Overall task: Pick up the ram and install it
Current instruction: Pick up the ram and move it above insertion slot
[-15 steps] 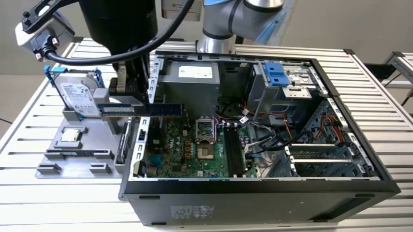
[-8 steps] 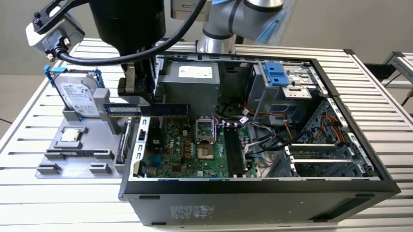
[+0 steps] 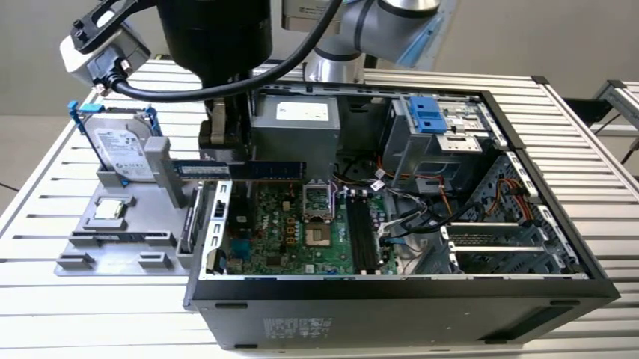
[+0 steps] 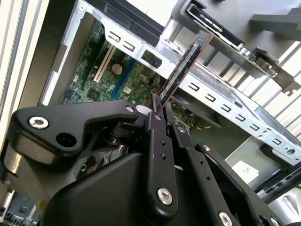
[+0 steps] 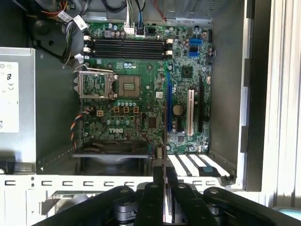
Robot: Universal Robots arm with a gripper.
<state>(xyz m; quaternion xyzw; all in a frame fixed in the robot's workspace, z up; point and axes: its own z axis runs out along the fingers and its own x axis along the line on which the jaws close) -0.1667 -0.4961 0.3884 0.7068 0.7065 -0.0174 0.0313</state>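
A white printed label point(image 5: 8, 96) marked the power supply point(image 5: 49, 108); the gripper point(image 4: 159, 109) was clenched on the ram point(image 4: 184, 67) at the open case's point(image 3: 399, 299) rim.

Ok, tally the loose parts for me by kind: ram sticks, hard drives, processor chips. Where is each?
ram: 1, clamped in the gripper over the open case
hard drive: 1, standing on the grey holder
processor chip: 1, lying flat on the grey holder
total: 3
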